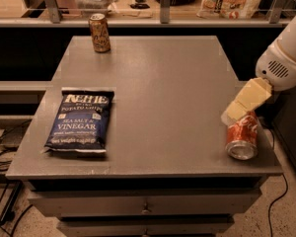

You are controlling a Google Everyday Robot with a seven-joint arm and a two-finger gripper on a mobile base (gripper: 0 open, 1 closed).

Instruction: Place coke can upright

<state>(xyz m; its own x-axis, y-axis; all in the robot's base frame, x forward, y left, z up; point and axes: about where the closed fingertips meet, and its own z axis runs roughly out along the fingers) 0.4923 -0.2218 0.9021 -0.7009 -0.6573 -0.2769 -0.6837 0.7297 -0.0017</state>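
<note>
The red coke can [242, 136] lies on its side near the front right corner of the grey table [163, 88], its silver end facing the front edge. My gripper [239, 108], cream-coloured, reaches in from the right and sits right over the can's far end, still several centimetres above it. The white arm [286, 58] rises to the upper right.
A tan-gold can [99, 32] stands upright at the table's back left. A blue Kettle salt and vinegar chip bag [80, 120] lies flat at the front left. A shelf with packages runs behind the table. Drawers sit below the tabletop.
</note>
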